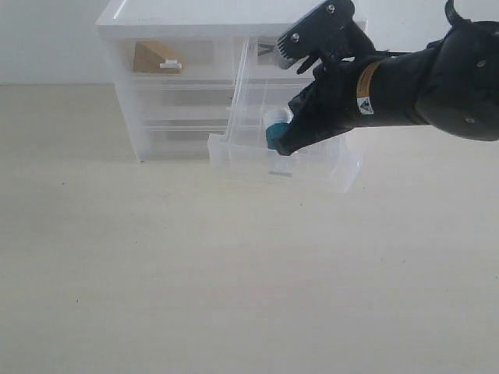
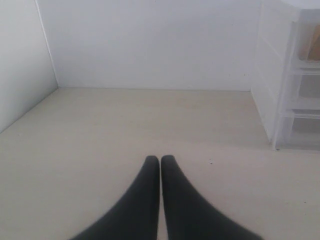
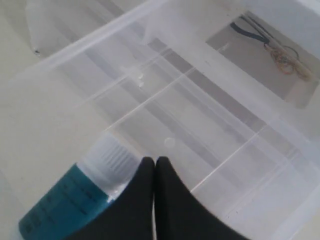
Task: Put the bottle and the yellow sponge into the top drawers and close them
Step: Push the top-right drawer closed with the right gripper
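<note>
— What's the right pincer (image 3: pixel 154 161) holding?
— Nothing, it's pinched shut. The bottle (image 3: pixel 65 205) lies just beside it in the pulled-out drawer (image 3: pixel 65 65), by the desk's far edge.
— Trouble?
— The drawer droops. A crooked push might jam it.

My views — one wide, two wrist-mounted
Exterior faces the chest (image 1: pixel 195 19) front; right wrist peers closely into its open drawer (image 3: pixel 210 120).
</note>
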You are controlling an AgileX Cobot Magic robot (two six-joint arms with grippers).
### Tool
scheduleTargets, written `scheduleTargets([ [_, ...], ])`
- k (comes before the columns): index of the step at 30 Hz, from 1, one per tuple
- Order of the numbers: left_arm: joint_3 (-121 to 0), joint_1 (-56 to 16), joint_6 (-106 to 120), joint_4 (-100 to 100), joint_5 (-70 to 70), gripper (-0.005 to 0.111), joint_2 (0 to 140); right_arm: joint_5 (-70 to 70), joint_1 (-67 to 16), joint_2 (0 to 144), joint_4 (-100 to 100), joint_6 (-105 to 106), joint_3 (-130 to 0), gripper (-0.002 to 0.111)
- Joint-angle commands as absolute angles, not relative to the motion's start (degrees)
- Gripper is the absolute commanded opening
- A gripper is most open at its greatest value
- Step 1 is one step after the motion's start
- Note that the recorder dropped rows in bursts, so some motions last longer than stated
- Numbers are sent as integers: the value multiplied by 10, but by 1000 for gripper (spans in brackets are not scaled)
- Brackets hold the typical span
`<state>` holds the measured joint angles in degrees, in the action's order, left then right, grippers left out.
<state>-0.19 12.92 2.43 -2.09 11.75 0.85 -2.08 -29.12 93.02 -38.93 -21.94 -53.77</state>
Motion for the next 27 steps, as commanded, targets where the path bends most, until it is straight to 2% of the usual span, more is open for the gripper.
scheduleTargets([
  [1, 0, 128, 19, -25, 115, 4, 11, 7, -293, 914, -387, -247, -542, 0],
  [4, 0, 128, 19, -25, 115, 4, 11, 58, -327, 856, -387, -249, -517, 0],
  [7, 0, 128, 19, -25, 115, 4, 11, 53, -387, 777, -388, -229, -459, 0],
  [11, 0, 128, 19, -25, 115, 4, 11, 27, -437, 743, -389, -215, -392, 0],
  [15, 0, 128, 19, -25, 115, 4, 11, 47, -430, 788, -391, -213, -391, 0],
  [21, 0, 128, 19, -25, 115, 4, 11, 59, -376, 856, -395, -210, -450, 0],
  [27, 0, 128, 19, -25, 115, 4, 11, 78, -365, 864, -406, -206, -488, 0],
])
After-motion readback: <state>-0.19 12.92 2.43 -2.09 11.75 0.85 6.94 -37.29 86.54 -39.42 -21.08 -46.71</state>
